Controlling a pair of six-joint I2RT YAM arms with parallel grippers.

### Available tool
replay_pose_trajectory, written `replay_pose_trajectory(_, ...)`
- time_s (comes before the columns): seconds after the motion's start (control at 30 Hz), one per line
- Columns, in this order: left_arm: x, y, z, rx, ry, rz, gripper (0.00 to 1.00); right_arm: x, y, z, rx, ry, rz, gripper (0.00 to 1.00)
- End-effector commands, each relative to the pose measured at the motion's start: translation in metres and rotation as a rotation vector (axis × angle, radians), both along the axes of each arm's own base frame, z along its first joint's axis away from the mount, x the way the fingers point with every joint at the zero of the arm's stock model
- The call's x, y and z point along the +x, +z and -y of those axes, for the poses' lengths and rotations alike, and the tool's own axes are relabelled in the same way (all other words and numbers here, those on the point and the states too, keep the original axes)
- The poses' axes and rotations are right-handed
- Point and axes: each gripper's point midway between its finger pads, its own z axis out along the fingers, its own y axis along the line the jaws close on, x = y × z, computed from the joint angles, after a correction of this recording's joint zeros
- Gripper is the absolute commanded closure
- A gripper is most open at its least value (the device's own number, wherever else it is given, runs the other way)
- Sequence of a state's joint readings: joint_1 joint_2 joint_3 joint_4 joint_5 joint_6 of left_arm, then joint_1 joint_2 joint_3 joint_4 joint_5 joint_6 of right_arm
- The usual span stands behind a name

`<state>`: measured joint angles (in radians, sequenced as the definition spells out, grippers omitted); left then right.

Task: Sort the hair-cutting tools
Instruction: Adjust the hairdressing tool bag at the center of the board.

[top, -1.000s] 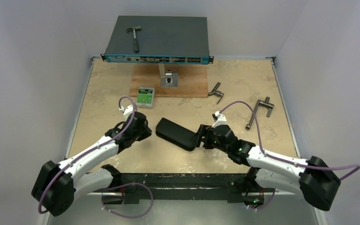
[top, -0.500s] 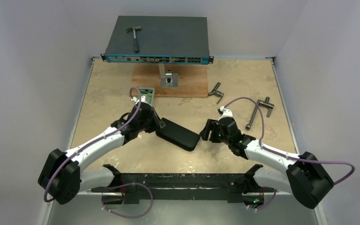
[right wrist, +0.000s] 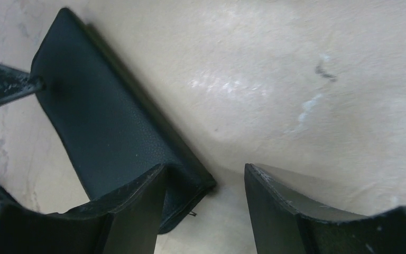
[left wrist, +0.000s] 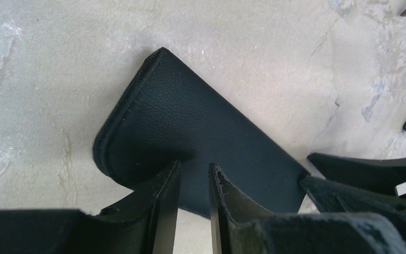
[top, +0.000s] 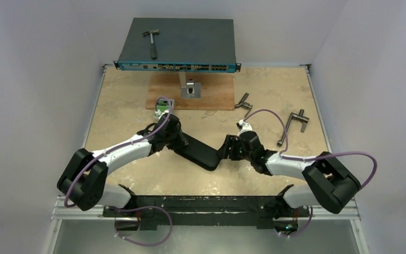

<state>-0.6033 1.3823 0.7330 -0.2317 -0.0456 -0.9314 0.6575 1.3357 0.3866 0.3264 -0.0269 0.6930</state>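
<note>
The right fingers (right wrist: 132,211), spread astride the flat black leather pouch's (top: 201,151) right corner, should pinch its edge squarely while the near-closed left fingers (left wrist: 164,211), grip unclear, steady the other end.

Black pouch (top: 200,152) left end covered; green box (top: 161,109) mostly hidden.

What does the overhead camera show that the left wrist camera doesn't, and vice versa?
Only overhead: the hammer on the blue-fronted box, and the wooden board. Only the left wrist: the black pouch's grain and stitched edge, close below the left gripper's narrowly parted fingers. Both: the pouch on the beige table, the right gripper at its other end.
</note>
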Motion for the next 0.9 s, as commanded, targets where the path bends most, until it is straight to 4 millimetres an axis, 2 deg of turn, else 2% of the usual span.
replay_pose_trajectory(0.0,0.007,0.005,-0.008,0.031,0.026,0.046,0.75,-0.014,0.008,-0.034,0.069,0.111,0.009,0.45)
replay_pose_trajectory(0.2,0.000,-0.007,-0.024,0.091,0.051,0.028,0.75,-0.027,0.005,-0.059,0.084,0.170,-0.005,0.46)
replay_pose_trajectory(0.3,-0.003,-0.010,-0.028,0.103,0.050,0.019,0.75,-0.024,0.007,-0.050,0.055,0.134,0.012,0.46)
replay_pose_trajectory(0.43,-0.004,0.003,-0.024,0.057,0.027,0.069,0.75,-0.024,0.025,-0.024,0.017,0.065,0.086,0.46)
replay_pose_trajectory(0.47,-0.004,0.007,-0.022,0.040,0.017,0.086,0.75,-0.028,0.022,-0.015,-0.001,0.057,0.084,0.46)
replay_pose_trajectory(0.57,-0.006,0.007,-0.020,0.026,-0.001,0.096,0.75,-0.041,0.021,-0.005,-0.008,0.070,0.077,0.47)
replay_pose_trajectory(0.73,-0.018,-0.019,-0.024,0.023,0.016,0.042,0.76,-0.062,0.014,-0.011,0.005,0.123,0.040,0.49)
replay_pose_trajectory(0.87,-0.023,-0.025,-0.024,-0.002,0.027,0.042,0.75,-0.070,0.003,-0.016,-0.035,0.136,0.010,0.51)
